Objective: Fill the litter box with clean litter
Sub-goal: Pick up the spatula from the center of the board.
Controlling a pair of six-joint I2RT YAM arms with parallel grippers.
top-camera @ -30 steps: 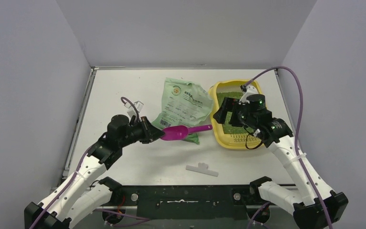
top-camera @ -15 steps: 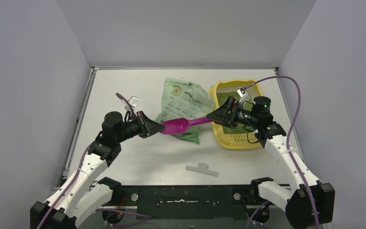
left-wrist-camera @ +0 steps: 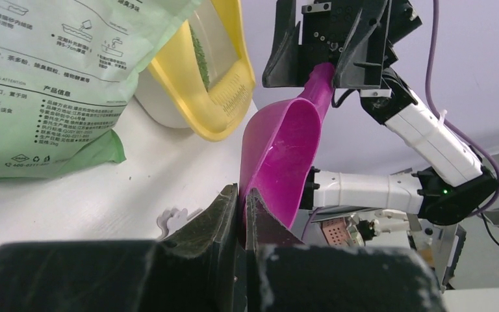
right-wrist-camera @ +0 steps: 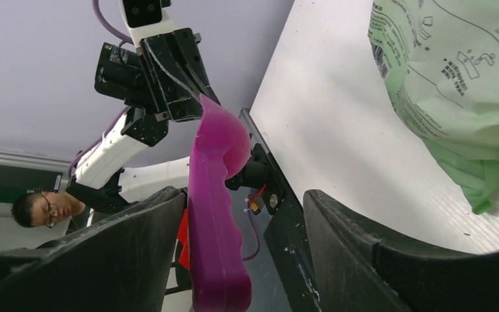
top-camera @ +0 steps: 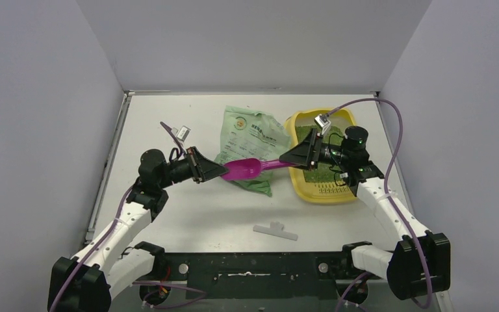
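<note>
My left pincer (top-camera: pixel 216 171) is pinching the rim of the pink plastic scoop (top-camera: pixel 242 170) and holds it out so my right pincer (top-camera: pixel 284 158) can take the handle. The right one is spread around the handle, not squeezing yet. The shallow yellow plastic litter box (top-camera: pixel 318 197) sits under my right arm, with some green grainy litter (top-camera: pixel 316 174) inside.

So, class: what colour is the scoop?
The scoop is magenta, clearest in the left wrist view.

I see the light-green printed plastic bag (top-camera: pixel 250 140) just left of the shallow yellow plastic litter box (top-camera: pixel 328 197). The magenta plastic scoop (top-camera: pixel 243 170) is also left of it, over the bag. The white plastic clip (top-camera: pixel 275 230) lies before it.
</note>
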